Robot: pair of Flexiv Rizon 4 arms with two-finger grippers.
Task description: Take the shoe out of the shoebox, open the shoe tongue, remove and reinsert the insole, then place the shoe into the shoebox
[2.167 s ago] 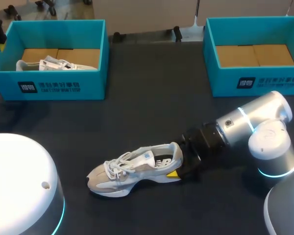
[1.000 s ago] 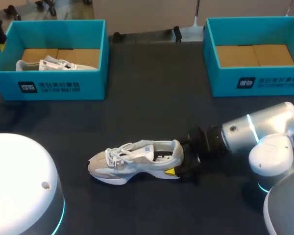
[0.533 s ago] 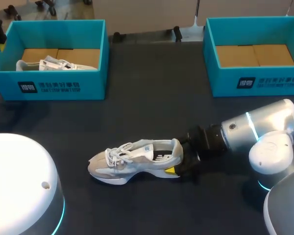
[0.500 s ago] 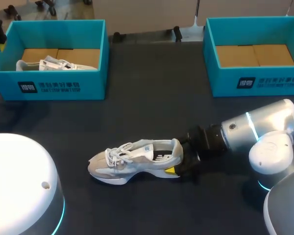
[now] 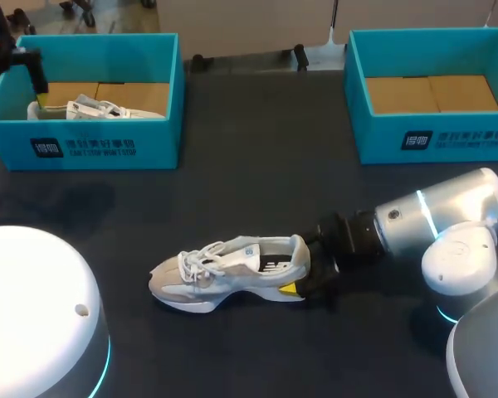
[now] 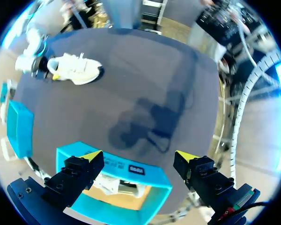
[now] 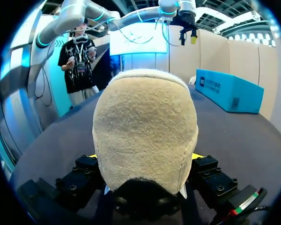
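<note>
Head view: the shoe (image 5: pixel 228 272) lies on its sole in the middle of the dark counter (image 5: pixel 257 182), out of any box, toe pointing to my left. At the shoe's heel sits the right pincer (image 5: pixel 303 280), with one yellow tip showing low against the sole; the right arm (image 5: pixel 423 220) comes in from beyond the heel. Far from the shoe's toe, toward the back of the counter, stands the left shoebox (image 5: pixel 87 141) with a second shoe (image 5: pixel 91 108) inside it. Far from the shoe's heel, also at the back, stands the right shoebox (image 5: pixel 432 137), showing only a cardboard floor. The left arm's dark end hangs over the far corner of the left shoebox.

Left wrist view: the left pincer (image 6: pixel 137 155) stands wide – its two yellow tips are well apart and hold nothing. It hangs above the left shoebox (image 6: pixel 112 165), whose near wall runs under the gap between the fingers, and the second shoe (image 6: pixel 118 185) shows pale within. The shoe (image 6: pixel 77 69) lies well ahead across the counter (image 6: pixel 150 84), with the right arm's end touching its heel.

Right wrist view: the shoe's tan heel (image 7: pixel 145 136) fills the space between the fingers of the right pincer (image 7: pixel 147 161), which press it from both sides – a hold on the shoe. Past the shoe and off to one side the left shoebox (image 7: pixel 229 89) stands on the counter (image 7: pixel 253 140), and the left arm hangs high above it
</note>
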